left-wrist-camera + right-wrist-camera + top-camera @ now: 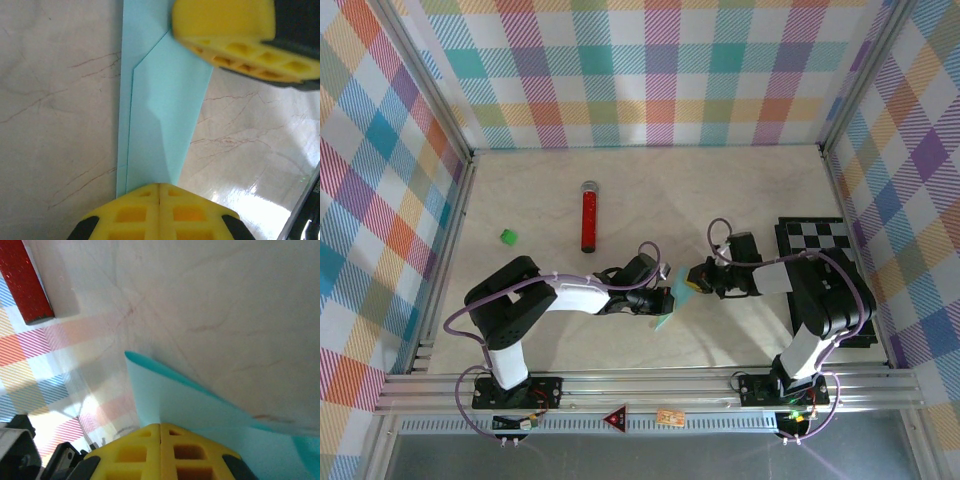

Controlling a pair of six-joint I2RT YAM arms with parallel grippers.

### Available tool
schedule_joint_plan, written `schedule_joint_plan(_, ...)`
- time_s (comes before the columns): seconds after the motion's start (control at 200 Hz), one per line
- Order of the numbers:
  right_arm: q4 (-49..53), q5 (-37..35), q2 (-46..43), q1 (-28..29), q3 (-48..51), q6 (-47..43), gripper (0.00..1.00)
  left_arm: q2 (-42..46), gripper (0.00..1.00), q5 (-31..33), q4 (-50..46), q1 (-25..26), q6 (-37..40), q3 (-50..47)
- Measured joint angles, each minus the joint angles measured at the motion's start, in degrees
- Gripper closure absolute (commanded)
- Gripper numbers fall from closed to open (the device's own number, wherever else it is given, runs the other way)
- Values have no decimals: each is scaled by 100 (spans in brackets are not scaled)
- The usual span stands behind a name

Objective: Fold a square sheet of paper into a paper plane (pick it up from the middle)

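Right of the red tube (588, 217), on its near side, the folded paper (165, 115) is held between both tools: your left tool (159, 192) and right tool (160, 431) each pinch an end. Keep it taut, line up edges, then crease against the desk (50, 125).

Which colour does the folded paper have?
The folded paper is light cyan; clearest in the left wrist view.

The paper plane (664, 314) is light blue-green, folded long and thin with slanted creases. It sits tilted, just below the middle of the top view.
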State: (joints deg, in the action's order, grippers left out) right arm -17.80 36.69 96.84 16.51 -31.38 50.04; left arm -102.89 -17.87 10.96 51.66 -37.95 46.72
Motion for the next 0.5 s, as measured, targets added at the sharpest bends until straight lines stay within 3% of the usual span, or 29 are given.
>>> schedule_joint_plan(0.33, 855, -881, -280, -409, -282, -249, 94, 0, 100, -2, 7, 0, -17, -2)
schedule_joint_plan(0.5, 1152, -833, -704, -457, -289, -299, 90, 0, 100, -2, 0, 0, -20, -2)
